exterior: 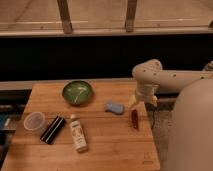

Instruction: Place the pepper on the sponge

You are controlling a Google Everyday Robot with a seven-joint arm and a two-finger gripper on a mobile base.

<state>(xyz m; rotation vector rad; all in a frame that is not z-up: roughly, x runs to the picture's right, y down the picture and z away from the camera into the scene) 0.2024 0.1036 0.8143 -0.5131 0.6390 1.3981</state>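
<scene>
The pepper (134,119), slim and dark red-brown, lies on the wooden table (105,142) near its right edge. The light blue sponge (114,107) rests a little to the pepper's left and slightly farther back. My gripper (138,101) hangs at the end of the white arm (165,77), just above and behind the pepper, to the right of the sponge. Nothing is seen held in it.
A green bowl (77,92) sits at the back of the table. A white bottle (78,133) lies in the middle front, with a black bar (52,129) and a clear plastic cup (34,121) to its left. The table's right edge drops off beside the pepper.
</scene>
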